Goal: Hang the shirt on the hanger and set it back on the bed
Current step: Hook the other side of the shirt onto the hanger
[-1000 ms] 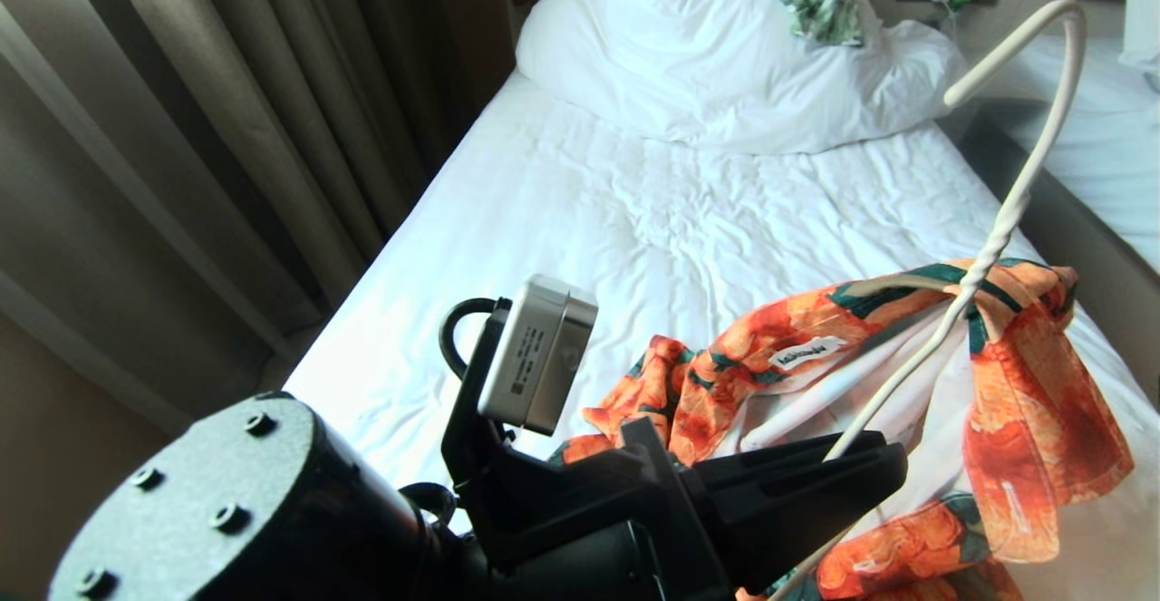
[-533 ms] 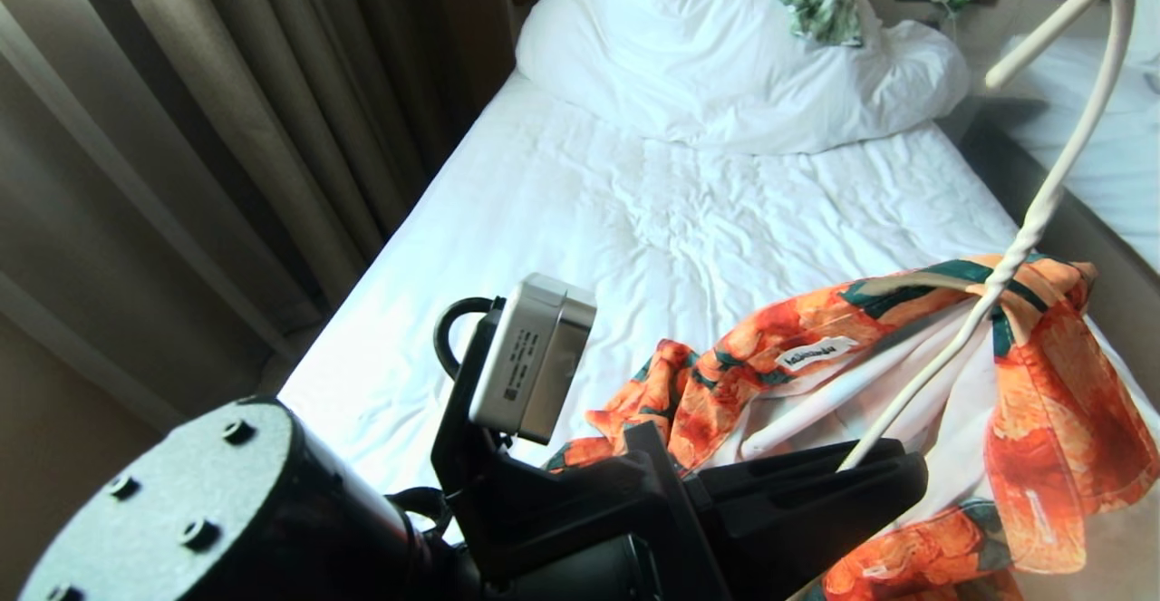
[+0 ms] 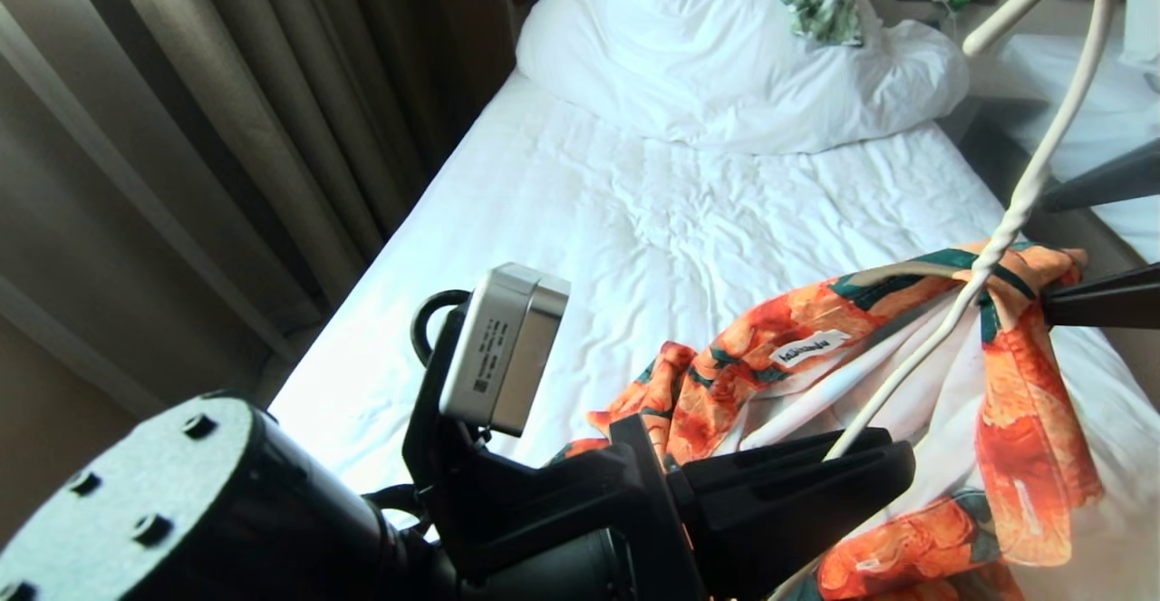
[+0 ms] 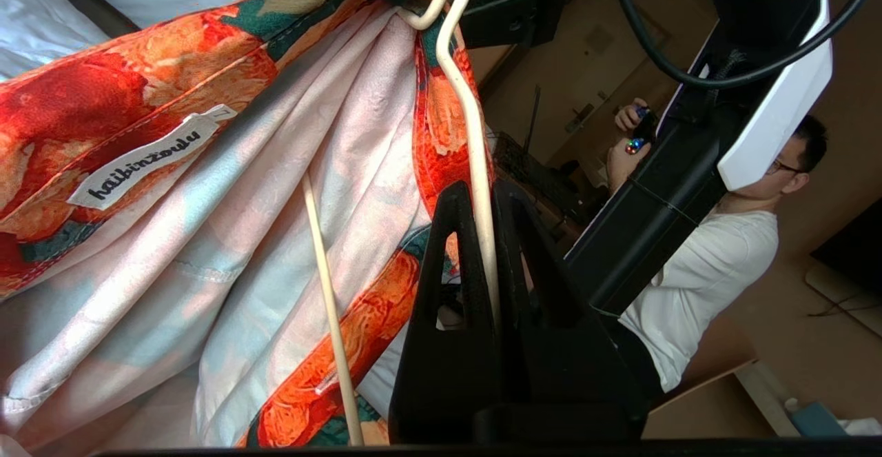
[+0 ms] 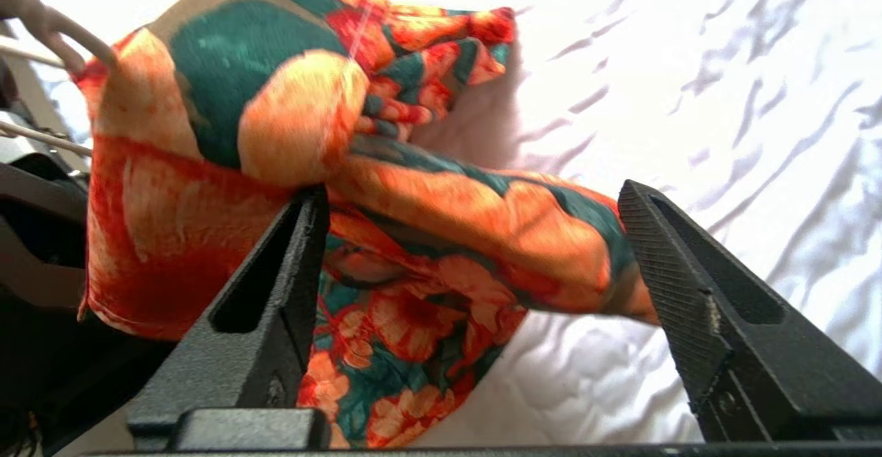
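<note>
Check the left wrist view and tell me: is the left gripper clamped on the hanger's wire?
Yes: the left gripper has both fingers pressed shut around the hanger wire.

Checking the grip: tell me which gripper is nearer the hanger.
Left. The left gripper is shut on the hanger; the right gripper stands open beside the shirt, off the wire.

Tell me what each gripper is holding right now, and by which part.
The left gripper is shut on the hanger, pinching its wire arm below the twisted neck. The right gripper is open beside the shirt, holding nothing.
</note>
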Motion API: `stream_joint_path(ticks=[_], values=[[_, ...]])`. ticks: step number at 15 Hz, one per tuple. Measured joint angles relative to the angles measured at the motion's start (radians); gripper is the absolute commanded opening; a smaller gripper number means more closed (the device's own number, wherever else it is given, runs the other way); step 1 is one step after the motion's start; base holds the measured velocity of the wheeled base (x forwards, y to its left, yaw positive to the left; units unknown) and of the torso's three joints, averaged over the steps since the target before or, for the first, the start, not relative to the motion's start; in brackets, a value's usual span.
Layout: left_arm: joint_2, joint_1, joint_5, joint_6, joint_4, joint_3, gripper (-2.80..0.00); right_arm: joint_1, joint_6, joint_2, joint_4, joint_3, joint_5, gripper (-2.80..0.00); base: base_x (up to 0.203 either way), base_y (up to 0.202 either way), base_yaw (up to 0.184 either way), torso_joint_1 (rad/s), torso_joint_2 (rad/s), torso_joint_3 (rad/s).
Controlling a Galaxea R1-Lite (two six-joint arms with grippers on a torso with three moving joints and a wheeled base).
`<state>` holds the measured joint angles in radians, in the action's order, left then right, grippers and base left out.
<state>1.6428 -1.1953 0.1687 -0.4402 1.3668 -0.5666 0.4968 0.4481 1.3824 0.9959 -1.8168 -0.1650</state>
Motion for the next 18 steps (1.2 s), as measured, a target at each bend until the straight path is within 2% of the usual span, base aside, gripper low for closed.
stream_joint_path(ticks=[5, 8, 11, 12, 13, 15, 18], values=[[-0.001, 0.001, 0.000, 0.000, 0.000, -0.002, -2.80, -0.003, 0.010, 0.059, -0.021, -0.001, -0.089, 0.00, 0.000, 0.000, 0.000, 0.000, 0.00, 0.000], [-0.002, 0.000, 0.000, 0.000, 0.000, -0.002, -2.80, -0.021, 0.041, 0.088, -0.022, 0.000, -0.195, 0.00, 0.000, 0.000, 0.000, 0.000, 0.00, 0.000], [-0.004, 0.000, 0.001, 0.000, 0.000, -0.002, -2.80, -0.060, 0.109, 0.103, -0.029, 0.006, -0.340, 0.00, 0.000, 0.000, 0.000, 0.000, 0.00, 0.000], [-0.004, 0.000, 0.000, 0.000, -0.001, -0.003, -2.80, -0.065, 0.122, 0.104, -0.027, 0.015, -0.354, 0.00, 0.000, 0.000, 0.000, 0.000, 0.00, 0.000], [-0.004, 0.002, -0.001, 0.000, -0.002, -0.005, -2.80, -0.068, 0.134, 0.103, -0.023, 0.026, -0.361, -2.80, 0.000, 0.000, 0.000, 0.000, 0.00, 0.000], [-0.009, 0.006, 0.002, 0.002, -0.006, -0.006, -2.80, -0.070, 0.142, 0.092, -0.020, 0.050, -0.371, -2.80, 0.000, 0.000, 0.000, 0.000, 0.00, 0.000], [-0.026, 0.033, 0.060, 0.004, -0.010, -0.010, -2.80, -0.068, 0.142, 0.067, -0.013, 0.076, -0.386, -2.80, 0.000, 0.000, 0.000, 0.000, 0.00, 0.000]])
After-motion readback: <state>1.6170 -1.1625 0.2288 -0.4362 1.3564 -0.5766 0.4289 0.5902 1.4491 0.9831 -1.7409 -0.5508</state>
